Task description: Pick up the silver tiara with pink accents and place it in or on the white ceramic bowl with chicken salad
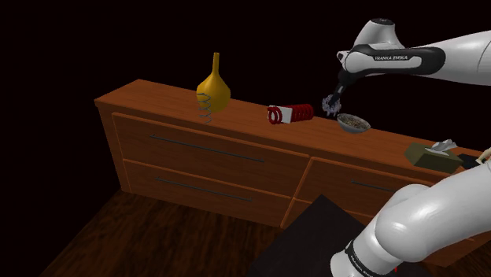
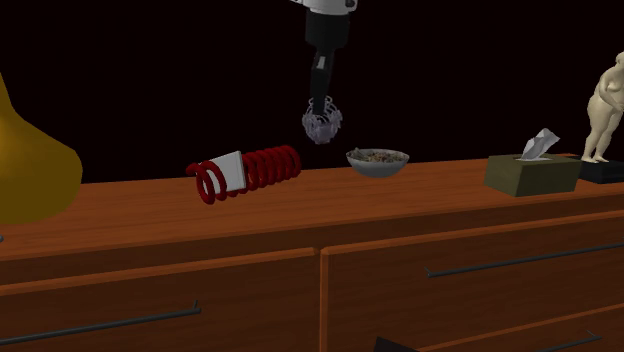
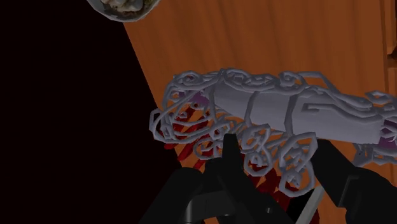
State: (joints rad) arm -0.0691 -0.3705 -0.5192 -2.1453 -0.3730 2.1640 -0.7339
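Two black fingers (image 3: 340,175) of the claw (image 3: 280,162) were closed on the tiara (image 3: 254,121), one on either side of its scrolled lower edge, so the claw gripped it. In the wrist view the tiara lay crosswise just beyond the fingertips. It was silver-grey, with a plain curved band, looping filigree and small pink touches at its ends.

In the shoulder view the claw (image 1: 334,97) hung from the white arm (image 1: 393,59) and pointed down, with the tiara (image 1: 331,102) bunched at its tip, lifted clear of the wooden dresser (image 1: 197,142). The bowl (image 1: 353,123) stood on the dresser top, just below the tiara and a little toward that view's right. It was pale and held a speckled brownish filling.

In the second exterior view the claw (image 2: 322,106) came straight down from above with the tiara (image 2: 322,123) directly under it, in the air. The tiara was up and to the left of the bowl (image 2: 378,162), not touching it, and to the right of the red coil (image 2: 245,172). That coil lay on its side on the dresser top (image 2: 300,210), with a white band around it.

Further along that view's right sat a tissue box (image 2: 532,172) and a pale figurine (image 2: 605,110). A yellow vase (image 2: 30,165) stood at the left edge.
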